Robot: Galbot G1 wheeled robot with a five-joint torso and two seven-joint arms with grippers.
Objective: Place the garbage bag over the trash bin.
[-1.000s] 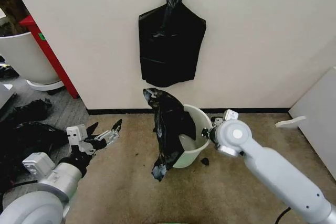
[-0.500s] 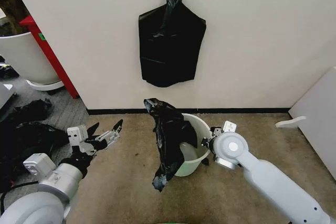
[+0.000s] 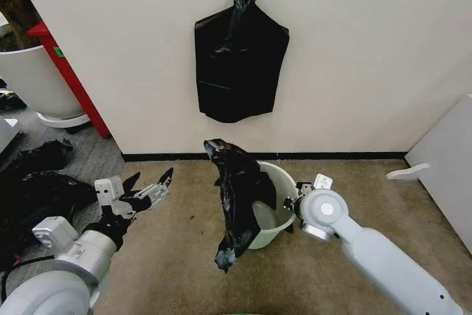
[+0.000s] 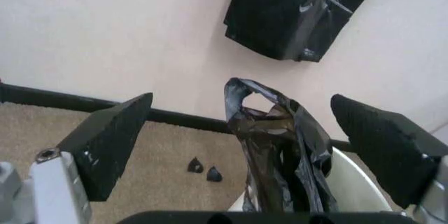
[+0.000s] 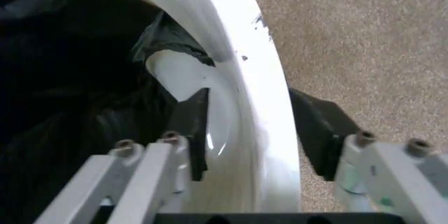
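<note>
While the trash bin (image 3: 274, 195) sat upright on the carpet near the wall, the right gripper (image 5: 248, 129) straddled its rim at the bin's 3 o'clock side, one finger inside, one outside; whether it pinched the rim, can't tell. Garbage bag (image 3: 237, 189) hung over the 9 o'clock rim, partly inside. Left gripper (image 3: 147, 189) hovered well off at 9 o'clock, fingers spread, empty.
</note>
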